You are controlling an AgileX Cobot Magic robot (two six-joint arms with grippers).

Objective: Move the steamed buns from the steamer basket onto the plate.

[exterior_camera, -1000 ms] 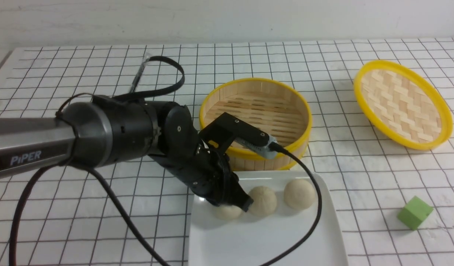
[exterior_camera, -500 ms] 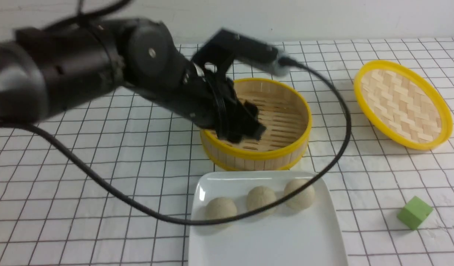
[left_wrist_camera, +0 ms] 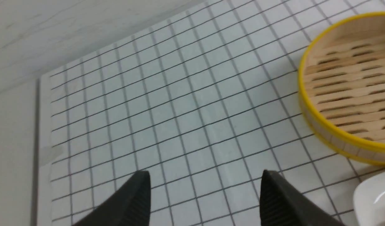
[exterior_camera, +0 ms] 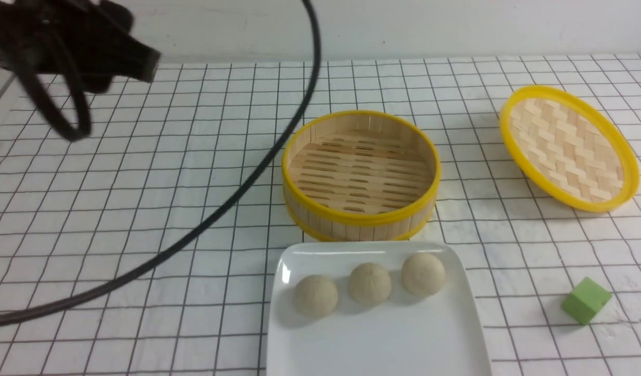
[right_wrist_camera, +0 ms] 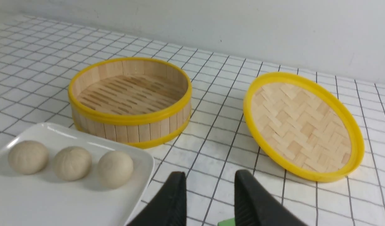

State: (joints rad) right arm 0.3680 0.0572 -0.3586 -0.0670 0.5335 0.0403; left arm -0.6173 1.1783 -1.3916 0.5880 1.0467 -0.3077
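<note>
Front view: three steamed buns [exterior_camera: 370,283] in a row on the plate [exterior_camera: 378,342]

Off-white steamed buns [exterior_camera: 370,283] sit on a glossy white plate [exterior_camera: 378,344]. The steamer basket [exterior_camera: 359,224] is pale bamboo with yellow bands. The lid [exterior_camera: 568,149] is herringbone-woven and yellow-rimmed, the cube [exterior_camera: 585,300] green, the tablecloth [exterior_camera: 143,209] white with a black grid.

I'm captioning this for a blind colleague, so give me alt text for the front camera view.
Three steamed buns sit in a row on a white plate, just in front of an empty bamboo steamer basket. A woven lid sits at right, a green cube at lower right, and a blurred black arm with its cable at upper left.
</note>
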